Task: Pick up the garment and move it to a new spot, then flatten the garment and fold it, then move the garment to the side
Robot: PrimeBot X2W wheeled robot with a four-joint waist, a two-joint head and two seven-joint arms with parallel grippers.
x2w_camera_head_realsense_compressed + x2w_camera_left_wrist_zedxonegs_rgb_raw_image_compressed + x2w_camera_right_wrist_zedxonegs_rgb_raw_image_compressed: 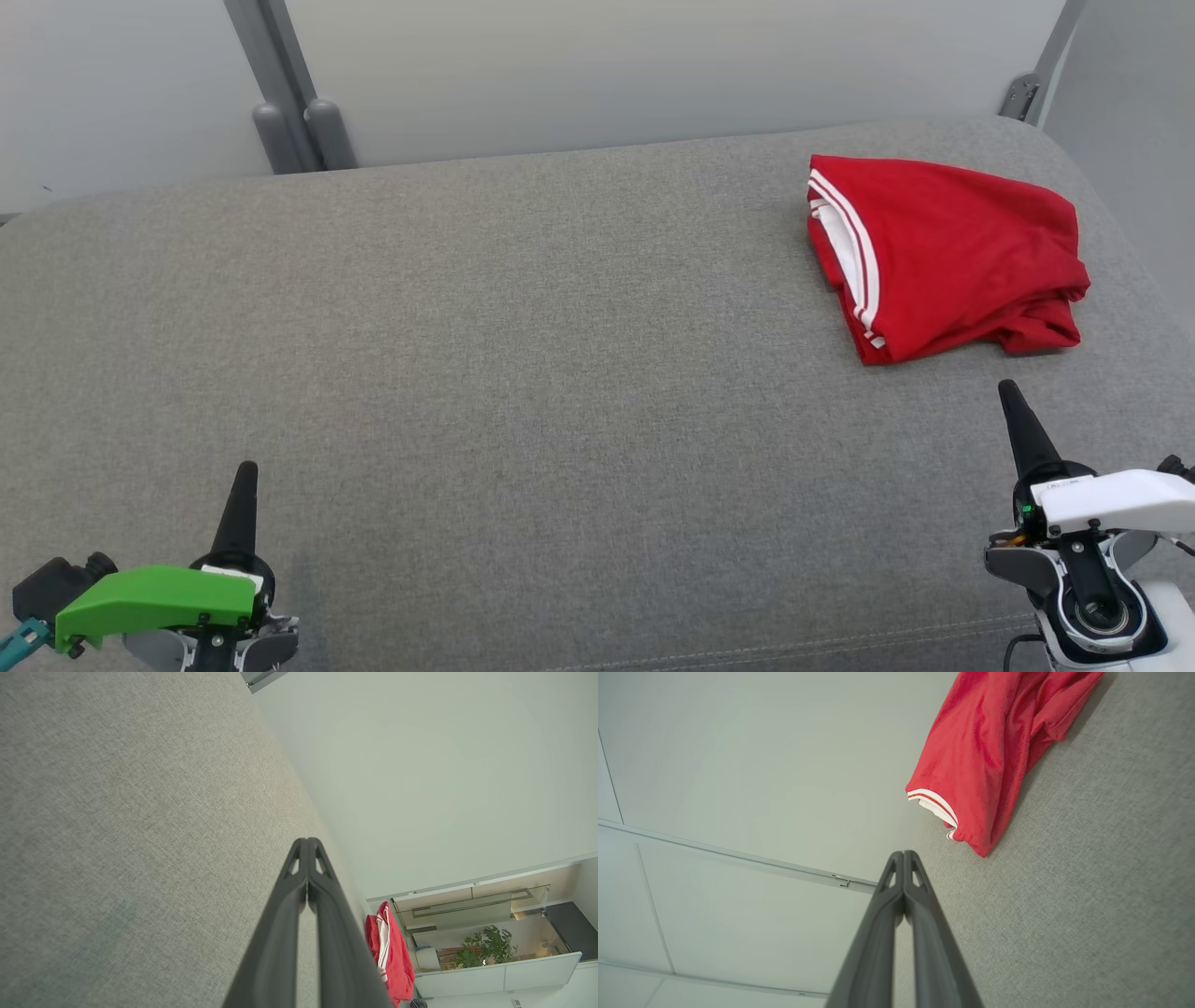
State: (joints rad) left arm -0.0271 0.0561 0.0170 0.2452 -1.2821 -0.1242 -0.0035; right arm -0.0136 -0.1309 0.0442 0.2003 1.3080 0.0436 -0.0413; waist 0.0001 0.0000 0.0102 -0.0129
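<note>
A wide grey fabric bench (523,373) lay before me. The folded red garment (943,257) sat at its far right, striped edge facing left, just ahead of my right hand (1011,397), the nearer one. That hand and my left hand (246,474) were both pressed together, empty.

Cloth on cloth
Red garment (952,252) smooth, faintly glossy; grey cushion (513,373) a coarse, matt weave
</note>
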